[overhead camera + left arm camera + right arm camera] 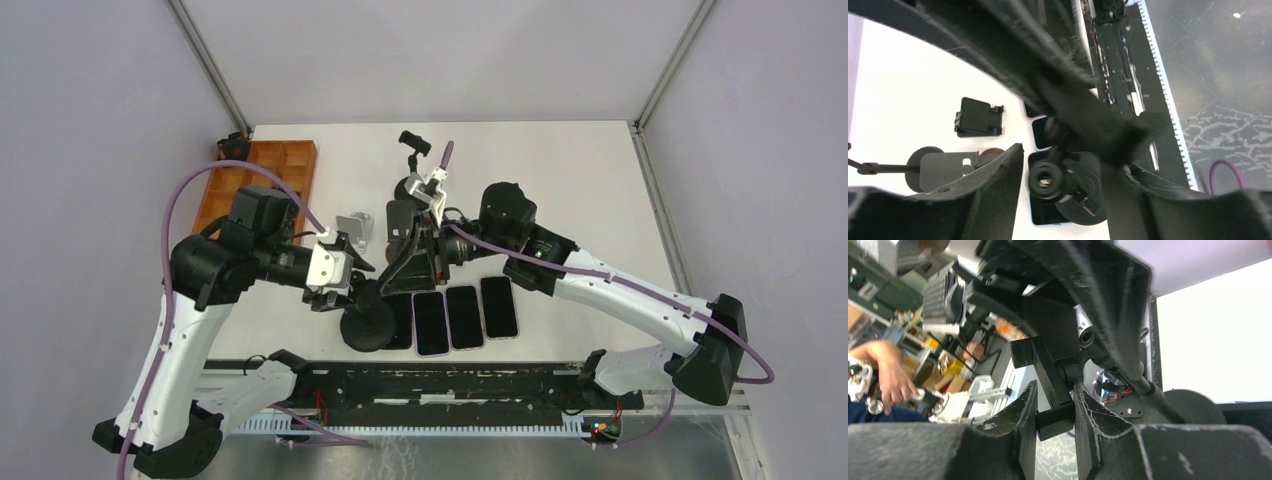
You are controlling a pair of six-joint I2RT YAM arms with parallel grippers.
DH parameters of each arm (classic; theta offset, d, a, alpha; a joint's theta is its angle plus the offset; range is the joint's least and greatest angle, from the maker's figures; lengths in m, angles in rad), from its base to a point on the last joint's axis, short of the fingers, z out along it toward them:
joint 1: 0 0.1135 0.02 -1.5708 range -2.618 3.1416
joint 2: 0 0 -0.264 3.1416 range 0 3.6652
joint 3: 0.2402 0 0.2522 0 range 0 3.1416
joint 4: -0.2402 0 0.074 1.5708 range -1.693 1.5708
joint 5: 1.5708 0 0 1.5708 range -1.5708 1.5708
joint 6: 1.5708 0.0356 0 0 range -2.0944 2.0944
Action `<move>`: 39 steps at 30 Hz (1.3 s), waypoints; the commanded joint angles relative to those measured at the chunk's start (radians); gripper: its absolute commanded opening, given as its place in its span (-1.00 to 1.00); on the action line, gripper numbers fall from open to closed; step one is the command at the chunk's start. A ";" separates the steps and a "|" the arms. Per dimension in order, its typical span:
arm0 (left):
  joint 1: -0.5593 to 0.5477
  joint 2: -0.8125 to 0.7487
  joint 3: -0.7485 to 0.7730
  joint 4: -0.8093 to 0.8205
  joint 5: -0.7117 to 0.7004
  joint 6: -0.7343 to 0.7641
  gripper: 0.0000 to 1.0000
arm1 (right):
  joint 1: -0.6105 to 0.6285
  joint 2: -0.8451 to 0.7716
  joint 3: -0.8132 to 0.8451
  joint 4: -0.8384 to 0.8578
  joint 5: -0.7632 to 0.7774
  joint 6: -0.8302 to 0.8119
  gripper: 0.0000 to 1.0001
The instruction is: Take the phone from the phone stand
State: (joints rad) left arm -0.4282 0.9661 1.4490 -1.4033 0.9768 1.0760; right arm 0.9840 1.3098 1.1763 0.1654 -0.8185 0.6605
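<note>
A black phone stand with a round base [365, 327] is held in the air at the near middle, its arm rising up and right to a clamp. My right gripper [417, 250] is shut on a black block of that clamp [1055, 412], pressed by both fingers. My left gripper [350, 277] is open beside the stand's neck. In the left wrist view its fingers [998, 190] stand wide apart, with the stand's knob [1047, 180] and base [1093, 200] between them. The grey plate of another stand shows just behind the right gripper. I cannot tell whether a phone sits in the clamp.
Three phones [463, 316] lie flat in a row right of the base. A silver stand [355, 228], a folded black stand [978, 117] and a tall stand [414, 145] sit behind. An orange compartment tray [255, 180] is at the back left.
</note>
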 commanded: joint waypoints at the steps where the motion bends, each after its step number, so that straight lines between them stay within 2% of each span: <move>1: -0.006 -0.028 0.000 0.119 0.016 -0.101 0.51 | -0.087 -0.069 0.015 0.235 0.071 0.156 -1.00; 4: -0.006 -0.036 0.003 0.107 0.003 -0.117 0.69 | -0.173 -0.116 0.036 0.180 0.100 0.133 -1.00; 9: -0.006 -0.048 0.002 0.122 -0.035 -0.169 0.99 | -0.355 -0.174 0.055 0.172 0.067 0.168 -1.00; 13: -0.006 -0.063 -0.012 0.245 -0.129 -0.335 1.00 | -0.470 -0.187 0.100 0.102 0.065 0.144 -1.00; 18: -0.006 -0.078 -0.030 0.320 -0.206 -0.429 1.00 | -0.585 -0.178 0.095 0.098 0.065 0.156 -1.00; 23: -0.006 -0.063 -0.036 0.349 -0.282 -0.475 1.00 | -0.683 -0.142 0.089 0.035 0.135 0.050 -1.00; 32: -0.006 -0.089 -0.052 0.369 -0.282 -0.483 1.00 | -0.807 -0.005 0.068 0.207 0.167 0.114 -1.00; 39: -0.006 -0.093 -0.065 0.366 -0.288 -0.486 1.00 | -0.822 0.100 0.047 0.344 0.241 0.089 -1.00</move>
State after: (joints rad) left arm -0.4297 0.8818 1.3933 -1.0668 0.7048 0.6327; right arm 0.1585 1.3994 1.2125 0.2909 -0.6407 0.7532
